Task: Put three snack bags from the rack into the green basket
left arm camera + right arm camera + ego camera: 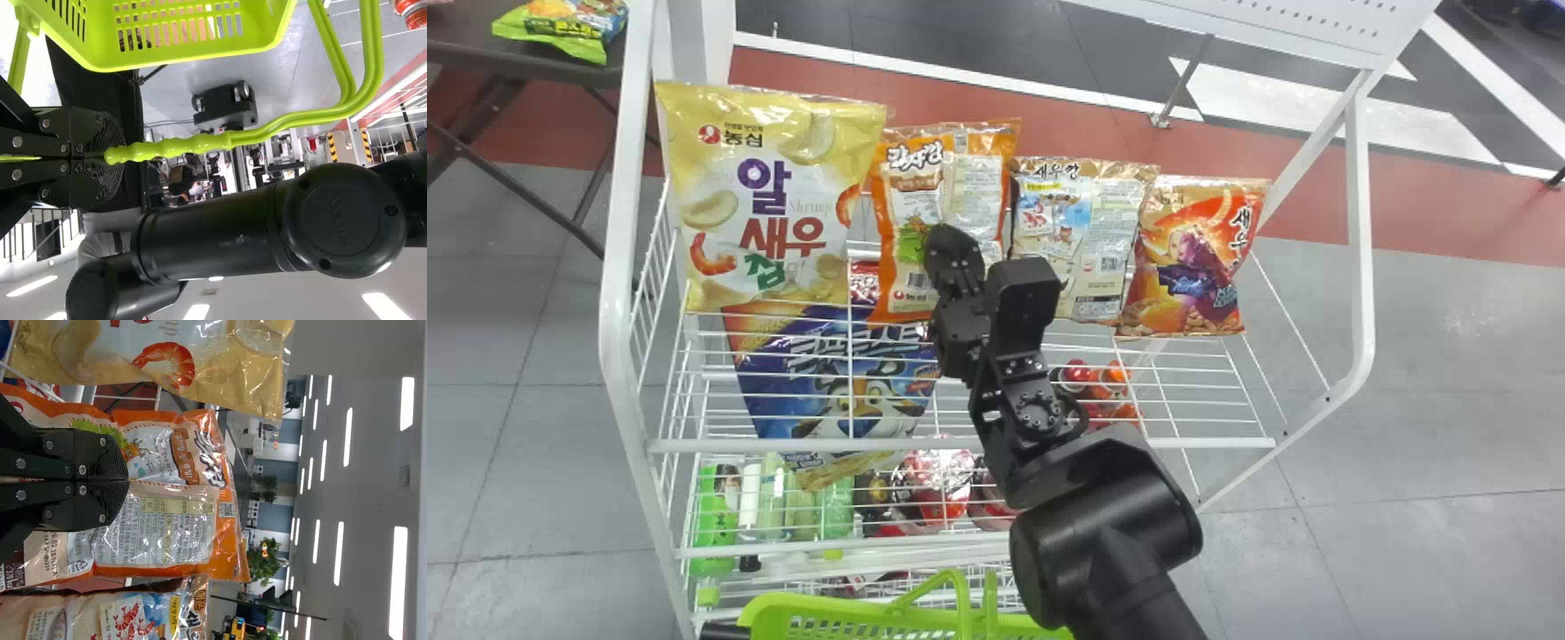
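R jaws (pixel 128 480) pinching orange bag (pixel 911 204) by its back seam (pixel 175 485), left of mid on rack (pixel 615 338). L jaws (pixel 117 157) clamp basket handle (pixel 187 145). Bag's prob light, floppy n slippery, seam's best imo.

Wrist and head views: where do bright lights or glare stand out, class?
Left wrist view: ceiling lights glow plain white; right wrist view: more of them in rows, with shine on the yellow bag; head view: pale reflections on the grey floor.

Head view downward; others close
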Controlling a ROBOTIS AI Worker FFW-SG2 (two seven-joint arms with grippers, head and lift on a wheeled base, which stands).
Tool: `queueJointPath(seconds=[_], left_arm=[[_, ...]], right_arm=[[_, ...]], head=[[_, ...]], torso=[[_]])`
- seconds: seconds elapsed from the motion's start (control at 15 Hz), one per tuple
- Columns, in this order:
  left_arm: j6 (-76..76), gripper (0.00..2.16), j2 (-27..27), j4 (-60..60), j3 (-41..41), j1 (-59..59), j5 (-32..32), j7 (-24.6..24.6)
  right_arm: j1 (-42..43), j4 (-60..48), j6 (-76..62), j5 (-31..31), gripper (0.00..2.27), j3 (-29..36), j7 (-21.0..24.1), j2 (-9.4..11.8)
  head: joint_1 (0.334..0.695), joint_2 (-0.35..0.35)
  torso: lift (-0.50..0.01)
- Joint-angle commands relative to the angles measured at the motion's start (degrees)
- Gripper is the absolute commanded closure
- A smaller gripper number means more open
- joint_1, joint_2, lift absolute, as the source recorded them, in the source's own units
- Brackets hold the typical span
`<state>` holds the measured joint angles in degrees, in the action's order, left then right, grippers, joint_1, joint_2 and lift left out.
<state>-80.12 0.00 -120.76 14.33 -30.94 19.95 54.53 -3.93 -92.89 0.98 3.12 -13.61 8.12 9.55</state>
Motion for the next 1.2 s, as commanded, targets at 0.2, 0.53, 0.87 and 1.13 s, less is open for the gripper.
queueJointPath(seconds=[0.2,0.53,0.87,1.13], left_arm=[[0.0,1.39,-0.15,-0.09,0.09,0.0,-0.27,-0.04],[0.0,1.39,-0.15,-0.09,0.26,0.0,-0.62,-0.22],[0.0,1.39,-0.15,-0.09,0.79,0.17,-0.88,-0.39],[0.0,1.39,-0.15,0.0,1.05,0.17,-1.23,-0.74]], right_arm=[[-2.4,-4.76,-0.32,0.92,2.24,0.96,-0.56,0.91],[-5.04,-9.86,-1.02,1.8,2.24,1.84,-0.65,1.61],[-5.12,-12.93,-0.67,3.65,2.24,3.33,-2.49,3.02],[-6.97,-18.03,0.21,6.02,2.24,4.91,-3.99,4.51]], head=[[0.695,-0.35],[0.695,-0.35],[0.695,-0.35],[0.695,-0.35]], torso=[[0.0],[0.0],[0.0],[0.0]])
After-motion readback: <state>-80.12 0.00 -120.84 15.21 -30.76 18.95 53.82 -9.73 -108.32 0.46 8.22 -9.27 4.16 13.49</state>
